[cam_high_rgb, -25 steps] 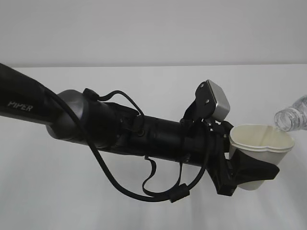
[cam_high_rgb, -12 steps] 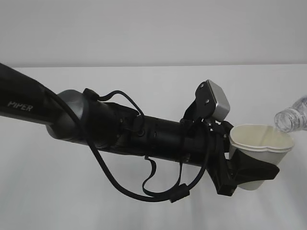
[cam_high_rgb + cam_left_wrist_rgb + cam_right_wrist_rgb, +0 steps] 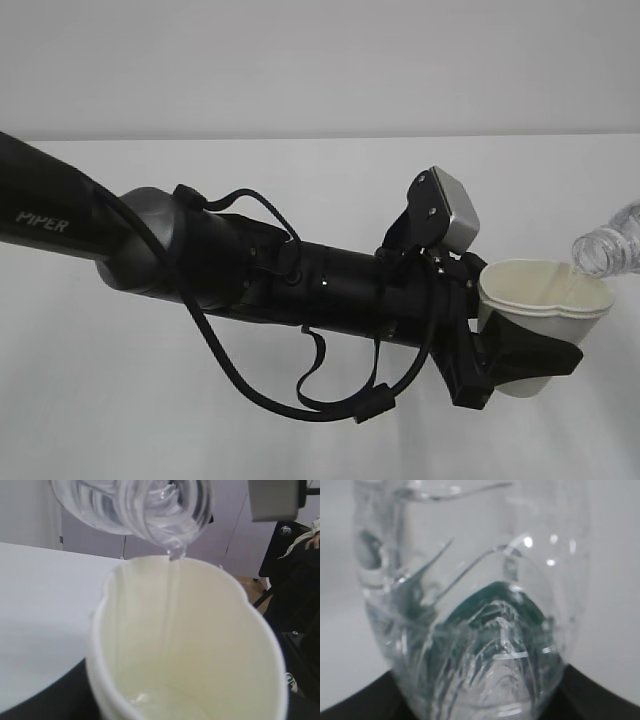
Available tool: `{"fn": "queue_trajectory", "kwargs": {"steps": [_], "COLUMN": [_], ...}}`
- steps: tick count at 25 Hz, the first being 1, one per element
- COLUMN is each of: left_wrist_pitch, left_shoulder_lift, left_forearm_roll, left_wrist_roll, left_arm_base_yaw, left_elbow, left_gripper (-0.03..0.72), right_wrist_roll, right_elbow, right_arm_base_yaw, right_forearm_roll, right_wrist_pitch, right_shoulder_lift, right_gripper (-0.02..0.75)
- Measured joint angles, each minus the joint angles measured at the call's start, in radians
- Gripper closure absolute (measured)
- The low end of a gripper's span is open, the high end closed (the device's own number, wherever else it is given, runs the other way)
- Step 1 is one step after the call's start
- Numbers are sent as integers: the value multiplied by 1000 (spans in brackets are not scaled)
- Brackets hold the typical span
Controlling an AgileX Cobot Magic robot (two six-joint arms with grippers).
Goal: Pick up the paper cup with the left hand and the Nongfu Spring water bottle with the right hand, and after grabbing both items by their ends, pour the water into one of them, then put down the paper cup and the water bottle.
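- The left hand (image 3: 520, 362), on the black "PIPER" arm (image 3: 150, 250) reaching in from the left, pinches the paper cup (image 3: 545, 300), denting its rim, above the white table (image 3: 300, 170).
- At the right edge, the tilted Nongfu Spring water bottle (image 3: 608, 245) sends a thin stream of water (image 3: 172, 600) into the cup.
- The right hand's (image 3: 480, 707) dark jaws grip the bottle's base.

White table (image 3: 300, 420) seen under even, soft light. Plain pale grey wall (image 3: 320, 60) seen behind. Lilac wall panels (image 3: 235, 540) seen far right, past table edge.
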Motion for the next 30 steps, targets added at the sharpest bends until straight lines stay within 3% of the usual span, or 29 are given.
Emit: {"fn": "queue_trajectory", "kwargs": {"steps": [30], "left_wrist_pitch": [0], "left_shoulder_lift": [0], "left_forearm_roll": [2], "left_wrist_roll": [0], "left_arm_base_yaw": [0], "left_elbow": [0], "left_gripper": [271], "right_wrist_roll": [-18], "right_elbow": [0], "right_arm_base_yaw": [0], "right_forearm_roll": [0], "right_wrist_pitch": [0], "right_shoulder_lift": [0], "right_gripper": [336]}}
